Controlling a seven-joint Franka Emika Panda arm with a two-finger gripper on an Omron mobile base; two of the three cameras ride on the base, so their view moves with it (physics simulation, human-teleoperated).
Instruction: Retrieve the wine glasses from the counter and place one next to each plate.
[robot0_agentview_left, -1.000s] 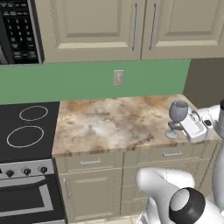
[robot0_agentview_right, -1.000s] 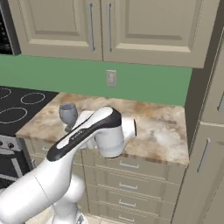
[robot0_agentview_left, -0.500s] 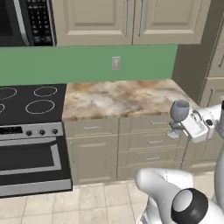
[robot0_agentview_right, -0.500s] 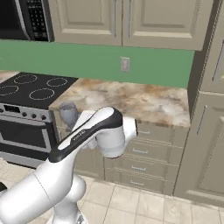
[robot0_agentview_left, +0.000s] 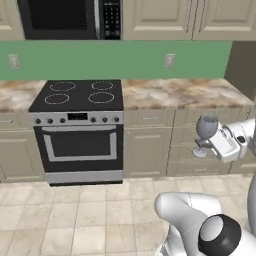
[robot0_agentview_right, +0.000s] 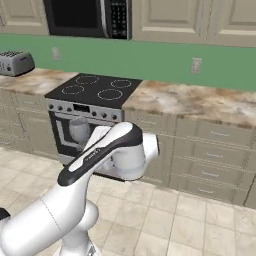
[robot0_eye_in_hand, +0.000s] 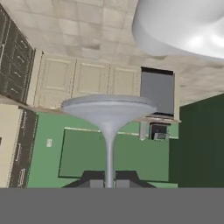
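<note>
Currently wine glass (robot0_agentview_left: 206, 128) held upright — stem pinched in closed hand (robot0_eye_in_hand: 109, 178), carried clear of tabletop (robot0_agentview_left: 175, 93); plates not sighted.

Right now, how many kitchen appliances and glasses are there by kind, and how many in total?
Translucent grey-blue stemmed wine glass, held in the tool: 1
Black-topped stove with oven: 1
Black microwave: 1
Silver toaster: 1
Dishwasher: 1
Coffee machine: 1
Total: 6

no readable text, labels, brands or numbers anywhere, all too blurred
</note>
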